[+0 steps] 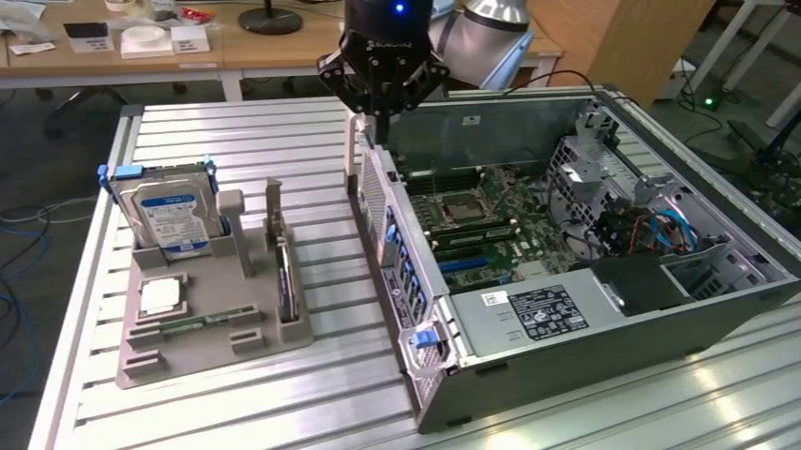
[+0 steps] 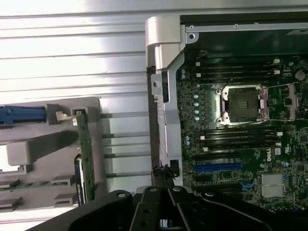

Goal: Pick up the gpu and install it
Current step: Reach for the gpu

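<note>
One gripper (image 1: 377, 120): jaws pressed together, tips at the top edge of the rear wall of the open computer case (image 1: 701, 309).
Location of gpu (image 1: 285, 281): on edge in a slot of the grey holder (image 1: 188, 352), apart from the gripper.
Hard drive (image 1: 169, 217): upright in the same holder.

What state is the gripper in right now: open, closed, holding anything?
Gripper: closed, nothing visibly held, above the computer case's rear panel; the gpu stands in the grey holder.
</note>
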Tool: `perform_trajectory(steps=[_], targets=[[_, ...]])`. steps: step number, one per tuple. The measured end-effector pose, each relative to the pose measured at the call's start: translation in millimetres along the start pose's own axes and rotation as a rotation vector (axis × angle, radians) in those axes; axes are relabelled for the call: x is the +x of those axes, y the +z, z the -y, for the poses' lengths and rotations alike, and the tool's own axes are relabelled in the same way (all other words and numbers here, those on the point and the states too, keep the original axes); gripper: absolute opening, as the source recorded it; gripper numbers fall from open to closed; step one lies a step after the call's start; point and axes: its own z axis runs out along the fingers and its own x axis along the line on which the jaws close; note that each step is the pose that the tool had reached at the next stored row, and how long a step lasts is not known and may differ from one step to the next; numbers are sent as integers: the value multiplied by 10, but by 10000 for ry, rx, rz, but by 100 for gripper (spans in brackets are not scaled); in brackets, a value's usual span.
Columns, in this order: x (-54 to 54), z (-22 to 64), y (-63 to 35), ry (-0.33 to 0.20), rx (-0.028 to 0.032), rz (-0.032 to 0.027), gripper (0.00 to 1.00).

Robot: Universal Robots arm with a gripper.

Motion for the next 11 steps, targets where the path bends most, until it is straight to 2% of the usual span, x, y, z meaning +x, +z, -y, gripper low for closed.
perform_trajectory(steps=[11], targets=[[144,16,3,0,0,-1,11]])
